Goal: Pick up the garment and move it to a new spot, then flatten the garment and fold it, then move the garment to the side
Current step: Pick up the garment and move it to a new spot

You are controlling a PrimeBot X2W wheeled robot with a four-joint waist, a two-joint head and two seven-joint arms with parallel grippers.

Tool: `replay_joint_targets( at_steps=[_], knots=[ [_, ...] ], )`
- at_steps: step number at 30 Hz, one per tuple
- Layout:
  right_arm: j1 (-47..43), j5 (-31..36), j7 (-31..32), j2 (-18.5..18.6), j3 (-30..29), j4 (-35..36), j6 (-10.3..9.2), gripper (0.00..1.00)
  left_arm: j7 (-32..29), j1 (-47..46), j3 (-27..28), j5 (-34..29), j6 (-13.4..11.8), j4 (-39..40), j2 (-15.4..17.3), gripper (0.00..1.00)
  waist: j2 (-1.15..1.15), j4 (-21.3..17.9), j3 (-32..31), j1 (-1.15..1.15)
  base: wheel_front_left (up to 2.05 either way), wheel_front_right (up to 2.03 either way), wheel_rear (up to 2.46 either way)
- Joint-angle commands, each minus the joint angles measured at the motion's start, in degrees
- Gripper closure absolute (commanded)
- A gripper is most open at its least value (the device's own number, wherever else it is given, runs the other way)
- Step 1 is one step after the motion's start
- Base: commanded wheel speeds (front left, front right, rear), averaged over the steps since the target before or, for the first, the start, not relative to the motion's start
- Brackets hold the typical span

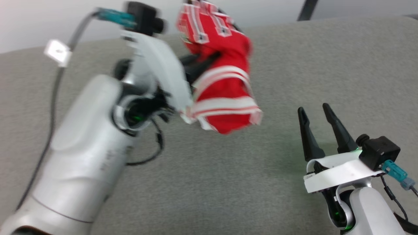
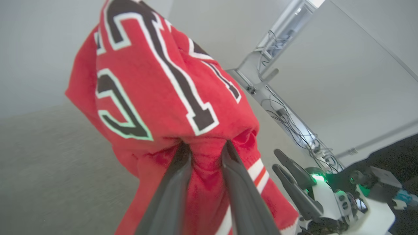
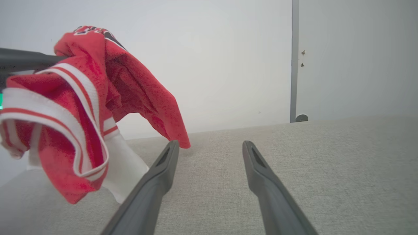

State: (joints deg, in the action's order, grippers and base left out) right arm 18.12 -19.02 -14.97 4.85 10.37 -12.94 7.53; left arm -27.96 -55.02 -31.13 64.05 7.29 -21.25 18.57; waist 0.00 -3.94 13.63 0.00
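Bunched red garment (image 1: 222,75), striped white trim

garment (image 1: 222,98) in left end effector (image 2: 205,145), above fabric surface (image 1: 228,182); right end effector (image 1: 313,109) rightward, apart

I see a wide surface (image 1: 228,182) covered with light grey woven cloth, and its far edge is a little curved. Behind it stands a plain pale wall (image 3: 228,65) in soft, even light. A thin grey strip (image 3: 295,58) runs down this wall to a small round disc (image 3: 301,117). In the left wrist view, a pale metal post (image 2: 281,36) carries loose cables (image 2: 294,127).
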Motion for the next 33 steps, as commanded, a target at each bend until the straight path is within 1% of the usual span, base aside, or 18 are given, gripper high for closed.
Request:
replay_joint_targets(
  at_steps=[1,4,6,8,14,19,24,25,26,27,28,33],
  knots=[
    [0.37,-0.12,-0.27,-0.42,-0.58,0.58,-0.07,0.00,-0.81,0.00,-1.46,-0.81,-0.15,1.30,-0.93,1.00,0.00,-4.24,2.58,0.00,0.00,0.00,0.00],
    [1.00,-0.56,-0.28,-0.96,-1.35,1.07,-0.07,0.00,-2.90,-0.60,-4.43,-1.53,-0.14,0.54,-2.87,1.00,0.00,-6.70,4.41,0.00,0.00,0.00,0.00],
    [1.65,-0.74,-0.28,-1.16,-1.69,1.37,-0.08,0.00,-3.91,-1.43,-5.82,-2.35,-0.09,-1.78,-3.29,1.00,0.00,-8.30,5.61,0.00,0.00,0.00,0.00],
    [2.07,-1.15,-0.28,-1.41,-2.07,1.76,-0.07,0.00,-5.00,-2.22,-7.57,-3.44,0.00,-4.93,-3.11,1.00,0.00,-9.78,6.96,0.00,0.00,0.00,0.00],
    [3.24,-2.28,-0.28,-1.88,-2.40,2.51,-0.07,0.00,-7.88,-5.34,-10.68,-4.89,0.22,-14.12,-0.81,1.00,0.00,-13.76,10.14,0.00,0.00,0.00,0.00],
    [3.39,-3.76,-0.28,-1.95,-2.14,3.03,-0.07,0.00,-11.04,-6.89,-14.82,-5.74,0.22,-18.84,0.31,1.00,0.00,-15.05,11.69,0.00,0.00,0.00,0.00],
    [3.70,-4.76,-0.28,-1.96,-1.90,3.18,-0.08,0.00,-11.20,-7.17,-18.85,-5.94,0.06,-20.82,0.77,1.00,0.00,-15.32,12.34,0.00,0.00,0.00,0.00],
    [3.88,-4.89,-0.28,-1.96,-1.82,3.19,-0.08,0.00,-11.04,-7.22,-19.51,-5.79,0.04,-20.94,0.89,0.97,0.00,-15.30,12.42,0.00,0.00,0.00,0.00],
    [4.04,-4.90,-0.28,-1.96,-1.75,3.23,-0.07,0.00,-10.71,-7.30,-20.02,-5.39,0.04,-21.15,0.94,0.75,0.00,-15.21,12.43,0.00,0.00,0.00,0.00],
    [4.14,-4.75,-0.28,-1.96,-1.75,3.22,-0.08,0.00,-10.06,-7.65,-20.45,-5.31,0.04,-21.12,0.97,0.49,0.00,-15.04,12.42,0.00,0.00,0.00,0.00],
    [4.24,-4.46,-0.28,-1.96,-1.80,3.13,-0.08,0.00,-9.37,-7.79,-20.76,-4.83,0.03,-20.99,0.87,0.00,0.00,-14.73,12.18,0.00,0.00,0.00,0.00],
    [3.85,-2.10,-0.28,-1.92,-2.09,2.45,-0.07,0.00,-5.63,-9.49,-21.57,-2.10,0.08,-19.05,0.51,0.00,0.00,-11.78,10.26,0.00,0.00,0.00,0.00]
  ],
)
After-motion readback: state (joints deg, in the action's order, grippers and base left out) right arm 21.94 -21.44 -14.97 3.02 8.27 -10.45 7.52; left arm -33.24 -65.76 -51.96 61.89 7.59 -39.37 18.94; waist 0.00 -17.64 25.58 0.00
